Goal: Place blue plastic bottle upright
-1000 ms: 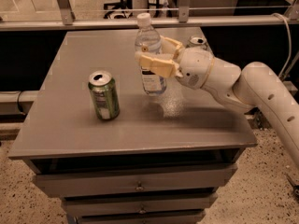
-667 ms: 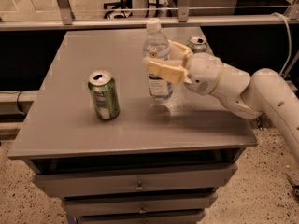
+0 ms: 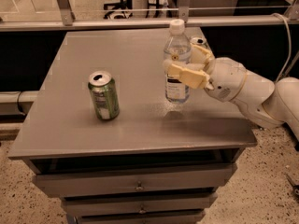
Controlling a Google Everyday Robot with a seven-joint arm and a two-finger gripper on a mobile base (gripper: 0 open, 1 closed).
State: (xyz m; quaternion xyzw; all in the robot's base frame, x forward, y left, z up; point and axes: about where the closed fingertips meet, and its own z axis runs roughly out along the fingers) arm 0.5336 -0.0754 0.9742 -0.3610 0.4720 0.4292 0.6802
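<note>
since the earlier frame the gripper (image 3: 183, 64) had carried the blue plastic bottle (image 3: 176, 45) further right of the green can (image 3: 103, 95), still clamped on it, upright and apparently just off the table (image 3: 117, 134), so set-down and release remained.

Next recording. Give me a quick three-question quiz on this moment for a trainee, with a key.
1. True or false: the blue plastic bottle lies on its side on the table.
2. Which thing stands by itself toward the left of the camera view? A. green can B. red mug C. white bowl
3. Fill in: the gripper, reaching in over the table from the right of the view, is closed around the blue plastic bottle's ____ (cap, middle or base).
Key: 1. False, it is upright. 2. A. 3. middle.
</note>
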